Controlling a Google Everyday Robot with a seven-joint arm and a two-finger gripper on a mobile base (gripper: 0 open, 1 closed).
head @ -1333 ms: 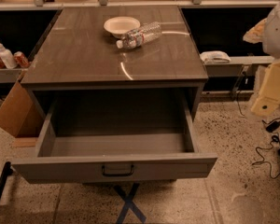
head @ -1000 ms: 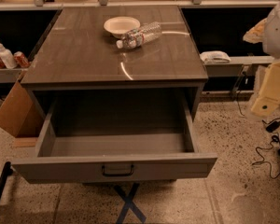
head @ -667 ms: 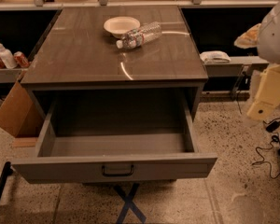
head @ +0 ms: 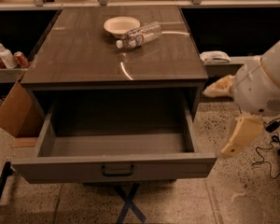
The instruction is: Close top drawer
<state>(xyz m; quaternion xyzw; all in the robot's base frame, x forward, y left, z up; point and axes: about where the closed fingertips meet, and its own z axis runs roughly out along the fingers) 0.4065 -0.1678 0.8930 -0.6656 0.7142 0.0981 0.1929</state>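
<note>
- Seeing the top drawer standing wide open below the desk top.
- Finding the gripper hanging right of its front corner, seemingly apart; cannot tell whether open or closed.

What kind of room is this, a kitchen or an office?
Probably a lab or office break area used for testing: a grey cabinet with its top drawer pulled open, a bowl and water bottle on top, cables on the floor. The robot's pincer hangs right of the drawer.
</note>
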